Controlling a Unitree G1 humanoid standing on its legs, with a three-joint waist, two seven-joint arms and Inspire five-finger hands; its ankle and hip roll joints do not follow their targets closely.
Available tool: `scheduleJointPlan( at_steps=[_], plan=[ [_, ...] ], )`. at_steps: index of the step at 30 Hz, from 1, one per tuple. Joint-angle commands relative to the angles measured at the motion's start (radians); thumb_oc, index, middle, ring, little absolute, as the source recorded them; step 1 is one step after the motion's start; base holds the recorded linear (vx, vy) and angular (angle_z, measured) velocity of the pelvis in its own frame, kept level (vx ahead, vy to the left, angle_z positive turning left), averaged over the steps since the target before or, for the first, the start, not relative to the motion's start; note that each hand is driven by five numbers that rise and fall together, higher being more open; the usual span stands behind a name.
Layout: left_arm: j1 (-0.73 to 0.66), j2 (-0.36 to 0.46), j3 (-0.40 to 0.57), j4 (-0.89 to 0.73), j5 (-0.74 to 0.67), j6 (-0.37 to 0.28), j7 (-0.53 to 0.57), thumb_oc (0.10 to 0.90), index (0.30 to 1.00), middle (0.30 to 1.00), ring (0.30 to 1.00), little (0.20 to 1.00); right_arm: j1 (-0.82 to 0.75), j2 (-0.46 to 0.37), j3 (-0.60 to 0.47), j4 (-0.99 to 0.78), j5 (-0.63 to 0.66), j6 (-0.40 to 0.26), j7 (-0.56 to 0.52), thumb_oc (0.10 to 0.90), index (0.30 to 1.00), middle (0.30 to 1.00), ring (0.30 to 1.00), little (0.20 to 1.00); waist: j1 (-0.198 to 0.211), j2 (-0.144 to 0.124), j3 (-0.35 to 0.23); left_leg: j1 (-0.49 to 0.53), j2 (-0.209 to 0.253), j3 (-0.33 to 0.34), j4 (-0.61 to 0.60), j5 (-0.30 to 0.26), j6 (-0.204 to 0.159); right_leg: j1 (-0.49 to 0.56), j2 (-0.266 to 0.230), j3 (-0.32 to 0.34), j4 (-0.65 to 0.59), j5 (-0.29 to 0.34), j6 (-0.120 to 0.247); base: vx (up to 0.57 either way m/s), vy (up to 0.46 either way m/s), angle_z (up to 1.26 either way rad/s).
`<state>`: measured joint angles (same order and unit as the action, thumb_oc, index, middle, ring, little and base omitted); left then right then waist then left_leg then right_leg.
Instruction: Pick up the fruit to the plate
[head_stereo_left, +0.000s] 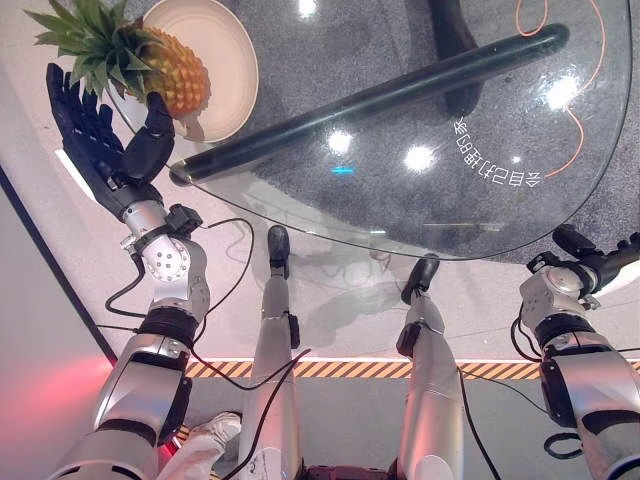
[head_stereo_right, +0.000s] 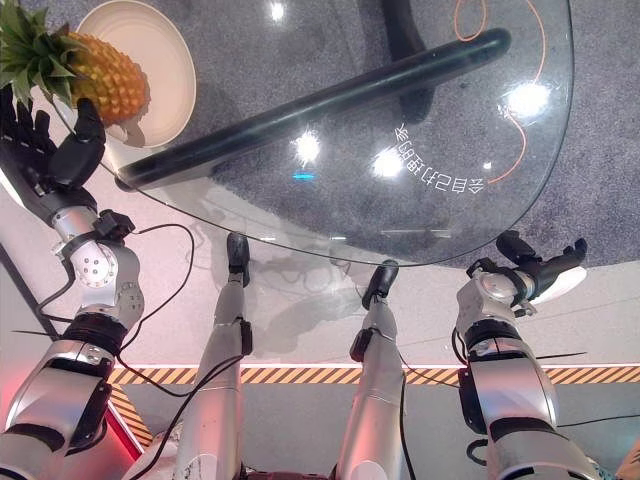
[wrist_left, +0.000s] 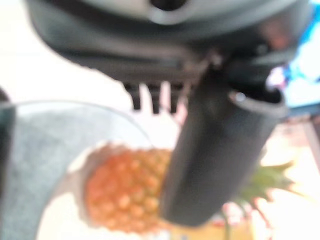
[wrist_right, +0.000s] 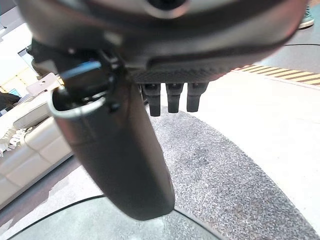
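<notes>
Pineapple (head_stereo_left: 170, 72) on plate's left part, glass table (head_stereo_left: 420, 110) open rightward

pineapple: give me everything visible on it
The pineapple has an orange-yellow knobbly body and a green spiky crown. It lies on its side on the cream plate, its body on the plate's left part and the crown jutting out past the rim, at the far left edge of the glass table. The left robot hand is open right beside it, thumb next to the fruit; whether they touch cannot be told.
</notes>
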<state>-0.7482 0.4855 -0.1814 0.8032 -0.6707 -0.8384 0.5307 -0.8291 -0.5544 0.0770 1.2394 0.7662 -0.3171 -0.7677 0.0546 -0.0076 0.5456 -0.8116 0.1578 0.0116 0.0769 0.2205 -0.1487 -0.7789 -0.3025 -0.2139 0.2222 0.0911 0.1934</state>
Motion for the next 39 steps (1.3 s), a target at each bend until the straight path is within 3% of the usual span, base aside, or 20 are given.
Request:
scheduleJointPlan(
  at_steps=[1,13,22,26,32,34,39],
  plan=[
    [-0.041,0.010,0.038,-0.057,0.032,-0.095,-0.009,0.800,0.900,0.900,0.900,0.900,0.036,-0.078,-0.012,-0.005,-0.016,-0.040,-0.034,0.800,0.900,0.900,0.900,0.900,0.019,0.015,-0.026,0.002,-0.005,-0.009,0.089,-0.135,0.006,0.002,-0.003,-0.035,-0.013,0.002,0.026,0.00,0.000,0.00],
    [-0.020,-0.004,0.025,-0.076,0.065,-0.084,-0.002,0.800,0.900,0.900,0.900,0.900,0.037,-0.081,-0.018,0.004,-0.009,-0.043,-0.031,0.800,0.900,0.900,0.900,0.900,0.027,0.021,-0.026,0.002,-0.011,-0.014,0.084,-0.135,0.009,0.001,-0.007,-0.041,-0.016,0.005,0.028,0.00,-0.001,0.00],
    [0.092,-0.017,0.067,-0.026,-0.085,0.072,-0.073,0.800,0.900,0.900,0.900,0.900,0.118,-0.056,-0.044,0.006,-0.025,-0.025,0.023,0.800,0.900,0.900,0.900,0.900,0.035,0.022,-0.026,0.071,-0.006,-0.006,0.070,-0.137,0.009,0.058,-0.009,-0.040,-0.018,-0.001,0.030,0.00,-0.013,0.03],
    [0.157,-0.014,0.108,0.016,-0.125,0.102,-0.113,0.800,0.900,0.900,0.900,0.900,0.201,-0.050,-0.074,0.017,-0.030,-0.016,0.062,0.800,0.900,0.900,0.900,0.900,0.036,0.021,-0.026,0.150,0.002,0.013,0.055,-0.135,0.006,0.136,-0.020,-0.044,-0.026,-0.008,0.033,0.00,0.009,0.05],
    [0.214,0.012,0.141,0.098,-0.005,0.259,-0.130,0.800,0.900,0.900,0.900,0.900,0.320,-0.029,-0.101,0.026,-0.067,0.022,0.128,0.800,0.900,0.900,0.900,0.900,0.039,0.009,-0.026,0.316,0.009,0.042,0.025,-0.131,0.000,0.310,-0.033,-0.057,-0.055,-0.012,0.041,0.04,0.006,0.02],
    [0.249,0.014,0.135,0.166,0.026,0.393,-0.182,0.800,0.900,0.900,0.900,0.900,0.372,-0.014,-0.102,0.031,-0.094,0.038,0.164,0.800,0.900,0.900,0.900,0.900,0.036,0.005,-0.051,0.384,0.015,0.053,-0.005,-0.124,-0.002,0.384,-0.029,-0.063,-0.083,-0.009,0.043,0.12,0.033,0.00],
    [0.377,0.002,0.106,0.286,0.010,0.544,-0.414,0.800,0.900,0.900,0.900,0.900,0.517,0.019,-0.093,0.022,-0.160,0.065,0.307,0.800,0.900,0.900,0.900,0.900,0.020,0.011,-0.143,0.542,0.025,0.082,-0.095,-0.102,-0.002,0.539,-0.017,-0.062,-0.156,0.004,0.043,0.16,0.064,0.03]
  ],
)
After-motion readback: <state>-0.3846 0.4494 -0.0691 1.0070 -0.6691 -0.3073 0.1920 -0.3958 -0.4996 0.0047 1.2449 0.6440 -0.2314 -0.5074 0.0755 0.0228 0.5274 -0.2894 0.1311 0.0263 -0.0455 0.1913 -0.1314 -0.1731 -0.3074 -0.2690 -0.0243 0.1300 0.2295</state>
